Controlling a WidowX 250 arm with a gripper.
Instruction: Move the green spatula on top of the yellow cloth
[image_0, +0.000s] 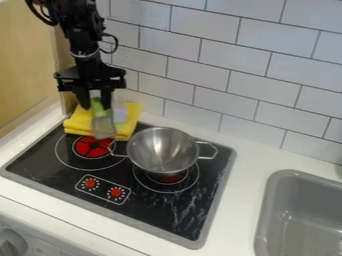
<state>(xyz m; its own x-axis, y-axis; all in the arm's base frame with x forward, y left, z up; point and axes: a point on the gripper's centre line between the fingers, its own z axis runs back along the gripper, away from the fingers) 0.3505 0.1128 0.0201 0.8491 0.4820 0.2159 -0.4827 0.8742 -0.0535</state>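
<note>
The black gripper (95, 99) hangs from the upper left, over the back left corner of the stove. Between its fingers it has the green spatula (98, 106), which points downward with its pale, see-through blade (103, 126) lowest. Behind and around the blade lies the folded yellow cloth (79, 121), at the stove's back left edge. The spatula overlaps the cloth in this view; whether the two touch, I cannot tell.
A metal pot (162, 150) with two handles stands on the stove (174, 212), just right of the spatula's blade. A grey sink (304, 210) is at the right. The tiled wall (200, 75) rises behind.
</note>
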